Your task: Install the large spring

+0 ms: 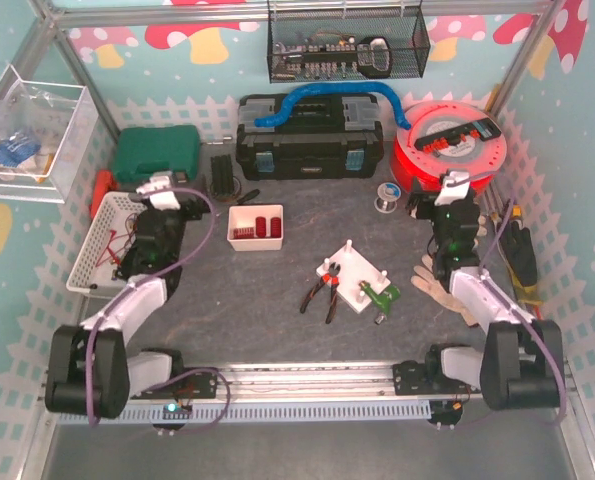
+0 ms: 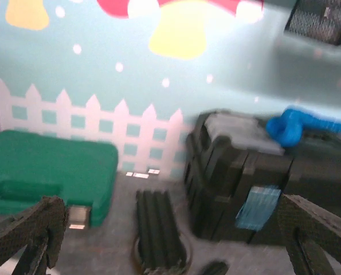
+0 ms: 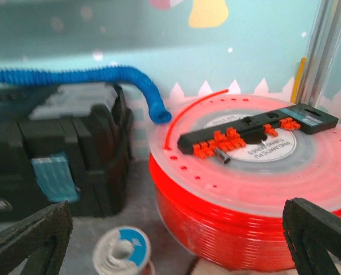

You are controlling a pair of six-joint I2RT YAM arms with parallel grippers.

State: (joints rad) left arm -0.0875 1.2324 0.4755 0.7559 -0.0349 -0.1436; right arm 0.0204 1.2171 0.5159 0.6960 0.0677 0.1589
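At the left, our left gripper (image 1: 165,203) is raised beside the white wire basket (image 1: 89,250) and points at the back wall. Its wrist view shows the fingers (image 2: 30,226) spread wide with nothing between them.

Just right of it sits the small white box (image 1: 239,213) of red cylindrical pieces (image 1: 260,223). We take these for the springs. From above we cannot tell which is the large one, or whether their long axes stand up or lie flat.

Further right lie the pliers (image 1: 322,292). They touch the white pegged fixture (image 1: 349,272), which has a green part (image 1: 384,296) at its near corner.

At the far right, above a work glove (image 1: 439,276), our right gripper (image 1: 445,205) faces the red tubing spool (image 3: 239,189). Its fingers (image 3: 322,229) are likewise released and empty.

We judge that the reach has not yet begun. The box lies to the right of the left fingers and slightly toward us, outside the left wrist view. It is much nearer the left arm than the right, so we would swing the left wrist round and tip it down. The fixture lies nearer the right arm.
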